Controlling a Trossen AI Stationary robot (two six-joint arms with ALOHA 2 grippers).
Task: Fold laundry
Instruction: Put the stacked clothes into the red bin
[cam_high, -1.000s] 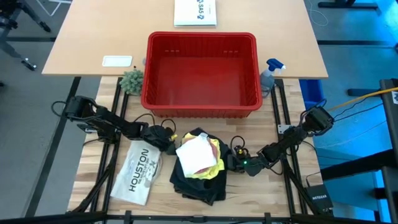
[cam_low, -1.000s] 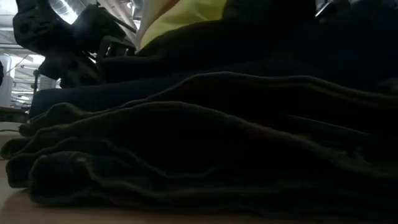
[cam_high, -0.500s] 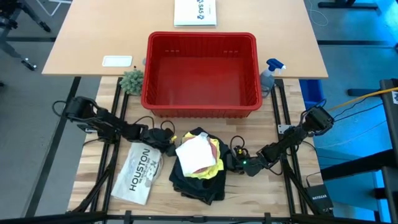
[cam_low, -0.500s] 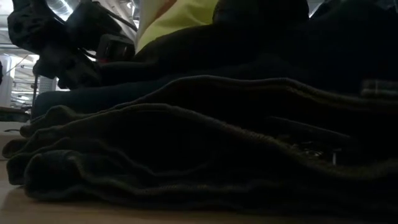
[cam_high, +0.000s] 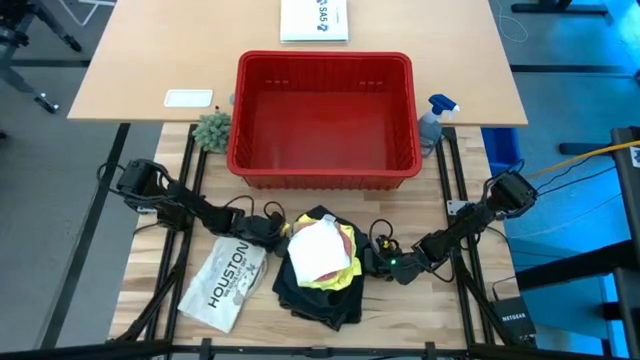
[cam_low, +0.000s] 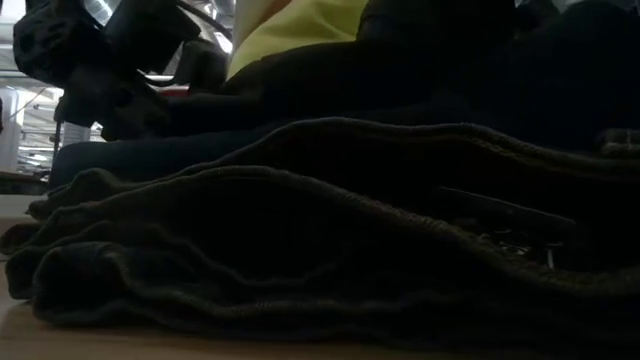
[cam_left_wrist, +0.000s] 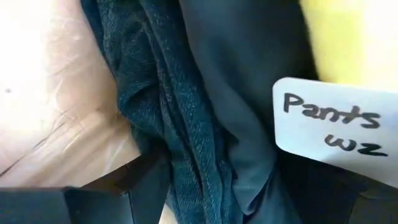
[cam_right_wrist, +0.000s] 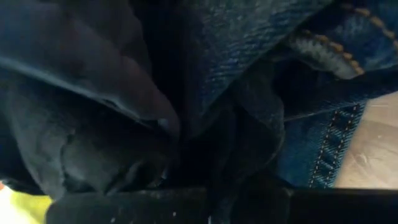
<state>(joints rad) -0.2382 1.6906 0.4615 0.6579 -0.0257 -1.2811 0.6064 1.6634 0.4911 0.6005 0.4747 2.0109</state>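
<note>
The laundry lies in one pile (cam_high: 318, 268) on the wooden table in front of the basket. Dark trousers (cam_low: 330, 230) make up its bottom and spill toward the near edge. A yellow T-shirt (cam_high: 347, 268) lies on them, with a white cloth (cam_high: 316, 246) on top. My left gripper (cam_high: 272, 232) is open at the pile's left edge, where a blue-black fold (cam_left_wrist: 186, 124) and a white tag reading "Pants" (cam_left_wrist: 329, 121) show. My right gripper (cam_high: 366, 262) is shut at the pile's right edge, on dark cloth (cam_right_wrist: 124, 124). My left gripper has its open fingers (cam_left_wrist: 146, 186) on either side of a dark fold at the pile's left edge (cam_left_wrist: 199, 180), coming in slanting down from the table's left. I cannot tell whether they touch the cloth. My right gripper pinches dark cloth at the pile's right edge (cam_right_wrist: 180, 155), coming in slanting down from the table's right. Folds run together toward the fingers, which the cloth itself hides. The cloth stays on the pile.
A flat white item printed "HOUSTON" (cam_high: 225, 285) lies left of the pile, under my left arm. The red basket (cam_high: 325, 175) stands behind it. A small plant (cam_high: 212, 128) and a spray bottle (cam_high: 433, 120) flank the basket.
My left gripper has moved toward the table's right, in against the pile's left edge, and has stayed open. The pile and my right gripper have kept their place.
</note>
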